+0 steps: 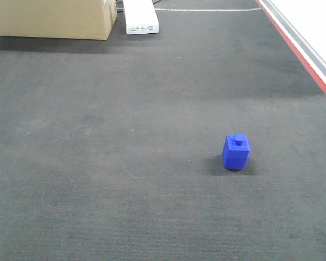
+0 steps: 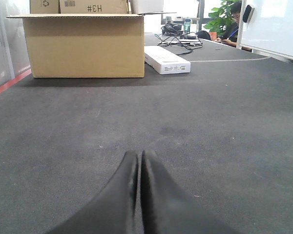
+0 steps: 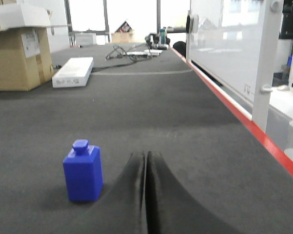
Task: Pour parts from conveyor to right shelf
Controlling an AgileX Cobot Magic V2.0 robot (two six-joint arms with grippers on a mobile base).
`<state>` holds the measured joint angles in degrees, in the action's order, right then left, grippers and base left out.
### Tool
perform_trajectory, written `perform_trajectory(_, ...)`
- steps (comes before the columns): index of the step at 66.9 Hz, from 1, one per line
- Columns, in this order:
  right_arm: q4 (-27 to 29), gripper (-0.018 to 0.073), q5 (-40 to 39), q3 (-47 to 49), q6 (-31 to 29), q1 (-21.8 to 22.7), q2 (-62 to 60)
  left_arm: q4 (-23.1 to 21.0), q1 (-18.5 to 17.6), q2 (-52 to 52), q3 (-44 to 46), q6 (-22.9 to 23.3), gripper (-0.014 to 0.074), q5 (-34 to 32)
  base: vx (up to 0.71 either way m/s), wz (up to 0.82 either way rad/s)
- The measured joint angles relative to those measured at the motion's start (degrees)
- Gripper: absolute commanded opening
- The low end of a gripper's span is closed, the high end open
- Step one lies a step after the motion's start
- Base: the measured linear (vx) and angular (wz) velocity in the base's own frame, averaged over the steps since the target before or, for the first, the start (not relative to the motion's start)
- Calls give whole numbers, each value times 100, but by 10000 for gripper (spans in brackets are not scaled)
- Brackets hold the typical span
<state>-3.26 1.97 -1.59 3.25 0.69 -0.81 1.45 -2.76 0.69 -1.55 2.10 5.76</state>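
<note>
While right tool rests closed, blue block stands just left.

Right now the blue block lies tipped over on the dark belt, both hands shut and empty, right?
Not tipped over: the front view shows the blue block standing upright, knob on top. It is on the dark belt, and the left hand and right hand are shut and empty.

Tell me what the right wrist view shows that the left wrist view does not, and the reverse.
Only the right wrist view: the blue block, upright beside the closed right gripper. Only the left wrist view: the closed left gripper and a green plant. Both: the dark grey belt, the cardboard box and the flat white box.
</note>
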Motion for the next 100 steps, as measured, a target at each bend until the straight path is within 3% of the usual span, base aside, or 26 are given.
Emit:
perform_trajectory(20,-2,-9,-394,463,0,0,167,0,0,0,0,0,-6,0,0,0)
perform_trajectory(46,326,-9,1158,2013,0,0,2282,0,0,0,0,0,-6,0,0,0)
perform_trajectory(73,326,2,1283,2025,0,0,2714,0,0,0,0,0,-6,0,0,0)
perform_trajectory(87,206,106,1288,2025,-120,0,2714,0,0,0,0,0,-6,0,0,0)
perform_trajectory(100,201,310,1388,2025,-132,0,2714,0,0,0,0,0,-6,0,0,0)
